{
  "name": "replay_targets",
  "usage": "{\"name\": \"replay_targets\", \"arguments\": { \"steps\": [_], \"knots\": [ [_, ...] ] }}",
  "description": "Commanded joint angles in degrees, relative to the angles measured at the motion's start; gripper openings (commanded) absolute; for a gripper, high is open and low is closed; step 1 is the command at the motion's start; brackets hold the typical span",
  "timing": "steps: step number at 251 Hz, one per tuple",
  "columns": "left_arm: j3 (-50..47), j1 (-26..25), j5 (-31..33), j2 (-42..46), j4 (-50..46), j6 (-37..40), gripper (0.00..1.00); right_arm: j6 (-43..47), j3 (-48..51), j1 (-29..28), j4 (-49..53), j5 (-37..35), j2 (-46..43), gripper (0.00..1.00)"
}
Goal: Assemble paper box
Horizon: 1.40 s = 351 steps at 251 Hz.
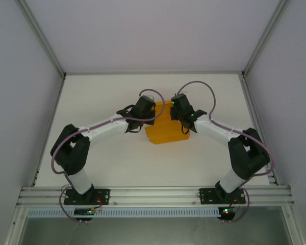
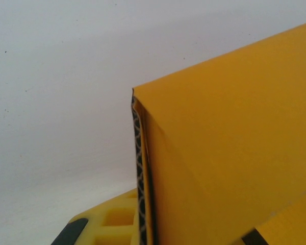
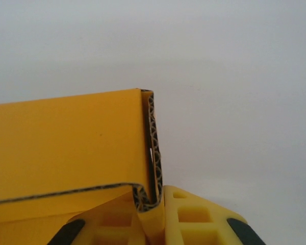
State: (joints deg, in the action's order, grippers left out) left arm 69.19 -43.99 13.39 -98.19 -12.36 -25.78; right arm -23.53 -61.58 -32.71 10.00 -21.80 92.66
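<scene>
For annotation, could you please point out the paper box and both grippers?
paper box [image 1: 166, 133]: top view, bare near panel.
left gripper [image 1: 152, 114]: top view, fingertip end.
right gripper [image 3: 154, 217]: right wrist view, between pads.

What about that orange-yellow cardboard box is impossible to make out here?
Top view: the black wrists cover the far edge of the orange-yellow corrugated card box.
Left wrist view: the box runs off the right and bottom edges; the left claw is cut off below.
Right wrist view: the box runs off the left edge; its inside is hidden.
</scene>
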Motion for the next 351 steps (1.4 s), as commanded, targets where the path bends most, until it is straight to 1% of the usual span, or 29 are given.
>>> {"name": "replay_targets", "arguments": {
  "steps": [1, 15, 41, 62, 76, 80, 115, 138, 145, 153, 169, 178, 181, 198, 207, 216, 240, 254, 266, 275, 287, 304, 323, 351],
  "knots": [
    [2.78, -0.75, 0.18, 0.34, -2.61, -1.61, 0.00, -9.93, -4.62, 0.46, 12.98, -19.29, 4.03, 0.10],
    [2.71, -0.70, 0.78, 0.36, -3.00, -2.10, 0.00, -12.16, -5.43, 0.38, 15.67, -22.11, 4.89, 0.09],
    [2.86, -0.70, 1.76, 0.33, -3.88, -3.21, 0.00, -13.82, -4.74, 0.63, 15.58, -24.76, 4.73, 0.10],
    [3.19, -0.74, 2.41, 0.11, -4.67, -4.20, 0.00, -17.09, -5.19, 0.59, 17.07, -32.24, 5.31, 0.11],
    [3.14, -0.70, 2.09, 0.03, -4.44, -4.52, 0.00, -22.39, -6.26, 0.38, 22.49, -37.25, 6.31, 0.11],
    [3.13, -0.70, 1.94, -0.06, -4.38, -4.74, 0.00, -23.61, -8.18, 0.39, 23.47, -38.00, 6.53, 0.12],
    [3.58, -0.71, 1.55, -0.44, -4.51, -5.85, 0.00, -23.59, -9.71, 0.78, 22.16, -37.39, 8.37, 0.13],
    [3.68, -0.75, 1.41, -0.54, -4.49, -6.44, 0.00, -27.89, -11.27, 1.20, 26.16, -38.76, 9.97, 0.13],
    [3.67, -0.74, 1.23, -0.50, -4.39, -6.48, 0.00, -28.58, -11.08, 1.48, 25.94, -38.65, 10.08, 0.13],
    [3.59, -0.75, 1.22, -0.49, -4.38, -6.45, 0.00, -28.03, -10.17, 1.95, 24.84, -37.04, 10.00, 0.13],
    [3.40, -0.75, 1.41, -0.50, -4.29, -6.65, 0.00, -26.08, -7.65, 3.39, 18.47, -32.15, 9.09, 0.13],
    [3.41, -0.70, 1.39, -0.49, -4.28, -6.65, 0.00, -25.56, -7.13, 3.69, 15.59, -30.83, 8.64, 0.13],
    [3.41, -0.74, 1.36, -0.56, -4.38, -6.65, 0.00, -25.26, -5.42, 3.79, 14.50, -30.42, 8.45, 0.13],
    [3.41, -0.75, 1.28, -0.59, -4.28, -6.74, 0.00, -23.39, -2.63, 4.02, 8.29, -28.29, 7.34, 0.14],
    [3.33, -0.72, 1.28, -0.73, -4.20, -6.74, 0.00, -20.30, -0.33, 3.74, 2.40, -26.76, 6.46, 0.16],
    [3.45, -0.75, 1.36, -1.05, -4.22, -6.78, 0.00, -20.12, 1.36, 3.51, -1.03, -25.40, 5.58, 0.21],
    [4.02, -0.83, 1.27, -2.10, -4.25, -6.73, 0.00, -17.31, 7.05, 4.03, -13.28, -15.88, 2.98, 0.25],
    [4.26, -0.80, 1.49, -2.59, -4.32, -6.63, 0.00, -14.03, 11.43, 4.38, -23.91, -7.32, 1.21, 0.33],
    [4.38, -0.80, 2.10, -3.05, -4.41, -6.79, 0.00, -9.58, 14.57, 4.48, -30.68, -2.27, -0.11, 0.37],
    [4.58, -0.79, 2.80, -3.20, -4.51, -6.83, 0.00, -8.72, 16.05, 4.58, -33.35, 1.37, -0.98, 0.42],
    [4.78, -0.75, 3.59, -3.55, -4.83, -6.96, 0.00, -7.54, 17.12, 4.83, -34.50, 4.96, -2.22, 0.45],
    [4.97, -0.76, 4.03, -3.76, -4.87, -7.01, 0.00, -6.06, 17.29, 4.71, -33.51, 5.92, -3.97, 0.46],
    [4.90, -0.79, 3.77, -3.68, -4.29, -7.09, 0.00, -5.62, 17.26, 3.84, -31.41, 6.04, -5.71, 0.49],
    [4.79, -0.83, 4.25, -3.69, -3.88, -6.74, 0.00, -3.60, 17.67, 3.37, -28.57, 10.43, -8.15, 0.59]
  ]
}}
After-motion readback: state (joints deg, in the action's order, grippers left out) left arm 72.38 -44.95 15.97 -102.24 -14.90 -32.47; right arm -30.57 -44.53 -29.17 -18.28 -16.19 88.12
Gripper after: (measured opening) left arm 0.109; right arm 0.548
